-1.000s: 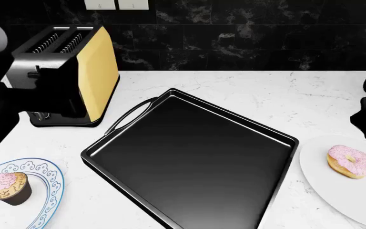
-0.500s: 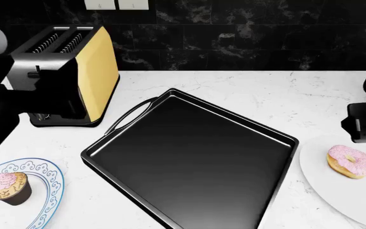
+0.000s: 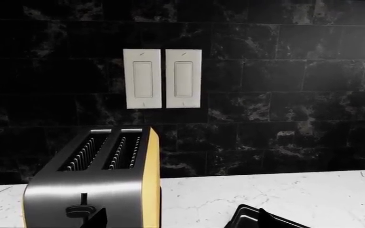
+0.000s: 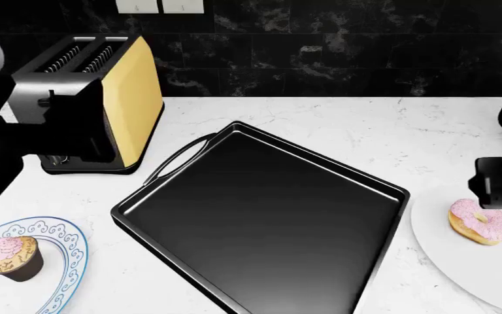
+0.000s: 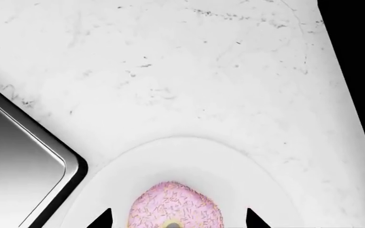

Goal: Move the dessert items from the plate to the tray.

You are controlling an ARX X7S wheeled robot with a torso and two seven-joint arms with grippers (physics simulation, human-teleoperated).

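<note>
Black boxy right tool [image 4: 495, 184]; left arm [image 4: 7, 124] black, grey-capped.

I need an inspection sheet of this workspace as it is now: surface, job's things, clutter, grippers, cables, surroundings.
Surface: white marble counter.
Job's things: pink-iced ring doughnut on plain white plate; small cupcake in dark brown wrapper on blue-patterned plate; glossy black rectangular tray holds nothing.
Clutter: yellow-sided toaster.
Grippers: right gripper open, beside the doughnut; left gripper's state cannot be told.
Cables: nothing seen.
Surroundings: black tiled wall, two white switches.
</note>
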